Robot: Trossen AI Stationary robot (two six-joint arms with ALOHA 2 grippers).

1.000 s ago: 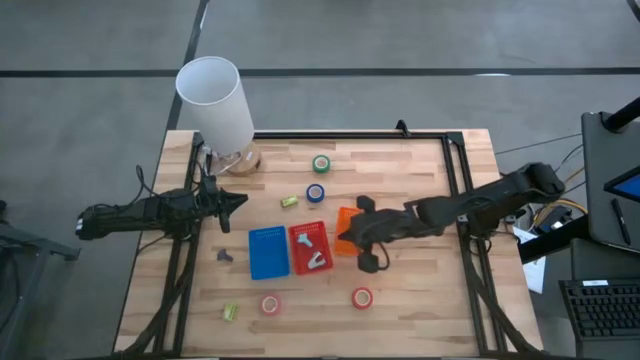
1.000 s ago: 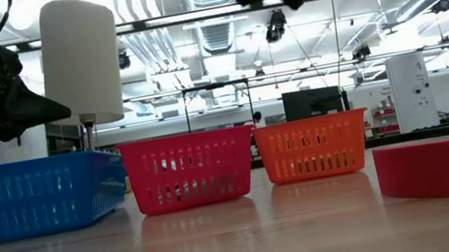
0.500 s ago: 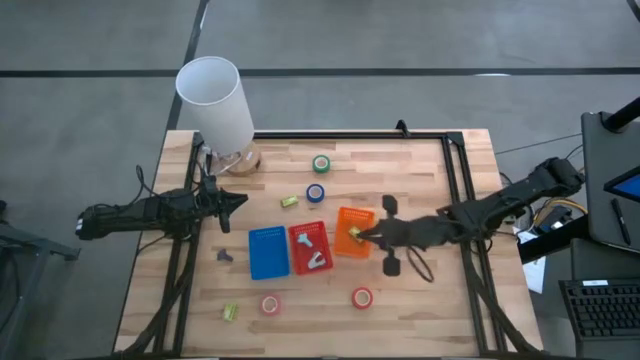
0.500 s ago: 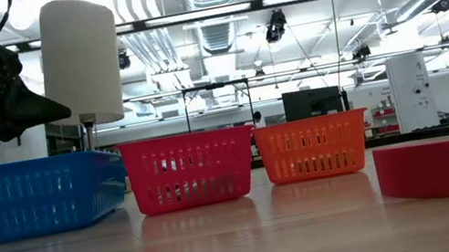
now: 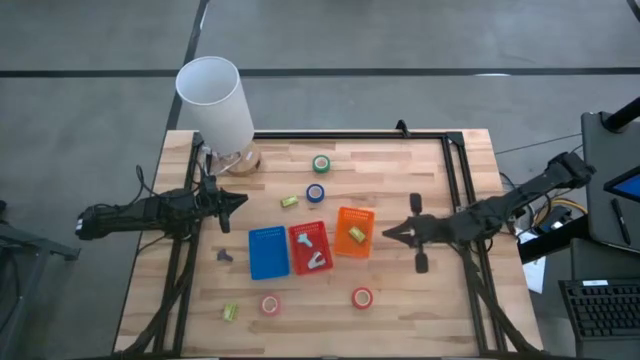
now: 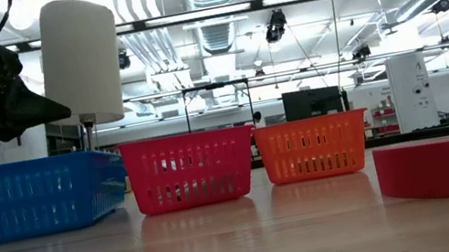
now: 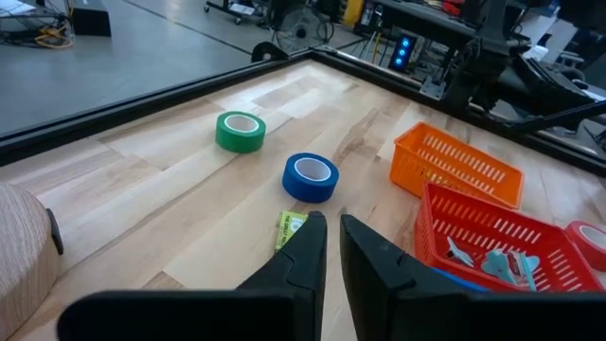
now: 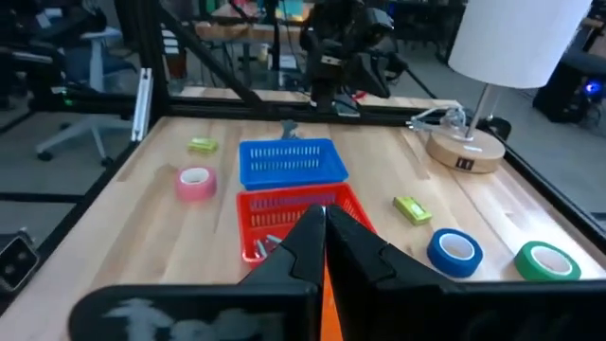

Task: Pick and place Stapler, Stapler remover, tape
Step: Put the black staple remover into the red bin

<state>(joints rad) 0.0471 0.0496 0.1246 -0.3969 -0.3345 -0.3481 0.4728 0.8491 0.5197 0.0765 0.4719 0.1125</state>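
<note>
Right gripper (image 5: 388,233): dark two-finger pincer, fingers pressed together and holding nothing, raised over the pale wooden table (image 5: 440,300) just beside the small orange slotted plastic basket (image 5: 354,232), which lies on its tip side and holds a small yellow-green block (image 5: 356,234). Beyond that, in line with the tip: the red slotted plastic basket (image 5: 310,248), containing pale grey-blue metal pieces (image 7: 492,262), possibly staple removers, though the view is too coarse to be sure; then the blue slotted plastic basket (image 5: 267,251), touching the red one. Tape, four rolls, all loose on the table and none in a basket: red ring-shaped roll with pale centre (image 5: 362,297), near this pincer toward the table's front edge; pinkish roll (image 5: 270,304), farther along that edge; blue roll (image 5: 316,193) and green roll (image 5: 321,163), beyond the orange basket toward the back rail. Left gripper (image 5: 238,201): dark pincer, fingers clenched with only a narrow slit between them, empty, waiting at the table's left side near the wooden base of the white cylindrical lamp (image 5: 215,100); a second yellow-green block (image 5: 289,202) lies just ahead of its tip, the blue roll past that.
</note>
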